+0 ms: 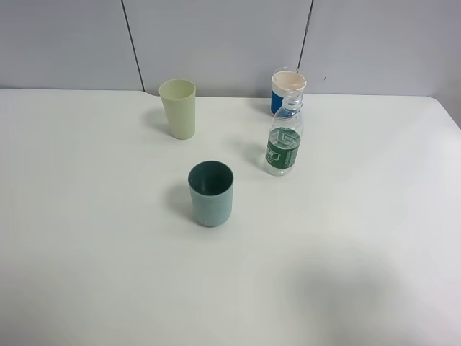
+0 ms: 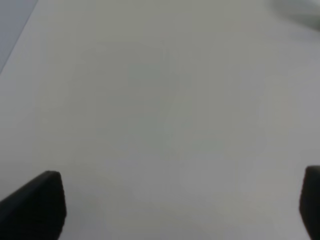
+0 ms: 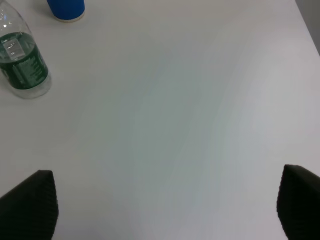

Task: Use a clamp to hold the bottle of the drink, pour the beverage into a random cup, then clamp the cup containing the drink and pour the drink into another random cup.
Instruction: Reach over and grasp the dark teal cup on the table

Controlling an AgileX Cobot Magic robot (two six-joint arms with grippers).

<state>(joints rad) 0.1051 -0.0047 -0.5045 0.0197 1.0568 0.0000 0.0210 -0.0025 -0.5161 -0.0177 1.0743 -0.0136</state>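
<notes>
A clear plastic bottle (image 1: 284,140) with a green label and no cap stands upright right of the table's middle; it also shows in the right wrist view (image 3: 21,60). A teal cup (image 1: 211,193) stands in the middle, a pale green cup (image 1: 178,108) at the back left, and a blue cup with a white rim (image 1: 287,91) behind the bottle, its base showing in the right wrist view (image 3: 66,9). Neither arm shows in the exterior high view. My left gripper (image 2: 182,210) is open over bare table. My right gripper (image 3: 172,210) is open, well short of the bottle.
The white table (image 1: 360,238) meets a grey panelled wall (image 1: 216,40) at the back. Its right edge (image 1: 450,115) runs well to the right of the bottle. A faint shadow lies on the table at the front right.
</notes>
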